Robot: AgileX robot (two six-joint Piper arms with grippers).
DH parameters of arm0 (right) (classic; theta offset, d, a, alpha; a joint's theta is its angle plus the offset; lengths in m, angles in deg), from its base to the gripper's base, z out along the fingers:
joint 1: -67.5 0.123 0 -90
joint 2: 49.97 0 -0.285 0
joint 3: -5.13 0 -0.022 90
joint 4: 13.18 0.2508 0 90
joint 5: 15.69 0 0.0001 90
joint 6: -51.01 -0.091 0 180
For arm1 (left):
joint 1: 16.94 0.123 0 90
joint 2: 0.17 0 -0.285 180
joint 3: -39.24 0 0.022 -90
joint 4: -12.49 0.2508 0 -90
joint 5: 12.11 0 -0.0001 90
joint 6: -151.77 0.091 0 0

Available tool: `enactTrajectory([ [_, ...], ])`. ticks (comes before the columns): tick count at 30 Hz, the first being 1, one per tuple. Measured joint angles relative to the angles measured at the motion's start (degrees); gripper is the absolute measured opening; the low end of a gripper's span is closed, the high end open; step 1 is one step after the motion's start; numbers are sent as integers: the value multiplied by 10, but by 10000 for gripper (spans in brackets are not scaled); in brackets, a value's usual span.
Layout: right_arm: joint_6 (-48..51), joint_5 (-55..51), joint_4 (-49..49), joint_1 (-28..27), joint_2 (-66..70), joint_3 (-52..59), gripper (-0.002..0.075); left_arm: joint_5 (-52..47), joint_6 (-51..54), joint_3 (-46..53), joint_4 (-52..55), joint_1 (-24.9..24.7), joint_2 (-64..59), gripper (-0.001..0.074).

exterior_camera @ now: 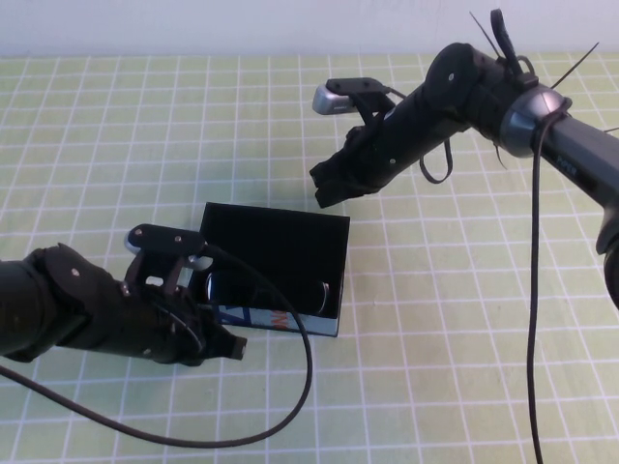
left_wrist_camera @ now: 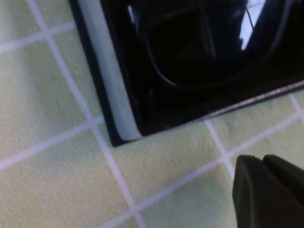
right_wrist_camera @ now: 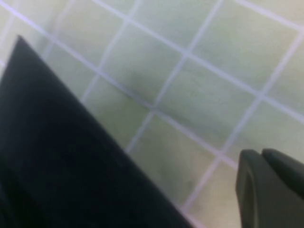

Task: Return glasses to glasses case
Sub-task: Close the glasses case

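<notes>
The left gripper sits low near the near-left part of the worktop, its fingers together and empty, just beside the near left corner of the glasses case. The right gripper, also closed on nothing, hovers just beyond the case's far edge toward the worktop's far side. The glasses already lie inside the open case, along its near wall. They look light, stiff and glossy, likely slippery; the thick frame, not the lenses, is the place to pinch.
</notes>
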Motion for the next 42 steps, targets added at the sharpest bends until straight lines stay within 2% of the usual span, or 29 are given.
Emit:
enactTrajectory([
  [17,29,-47,130,0,14,0,-16,28,17,0,-26,0,0,-4],
  [30,37,-115,185,1,14,0,-16,37,18,0,-30,0,0,-4],
  [37,44,-119,200,38,14,0,-16,37,20,0,-30,0,0,-4],
  [42,43,-121,170,79,14,0,-16,18,38,0,-4,0,0,-4],
])
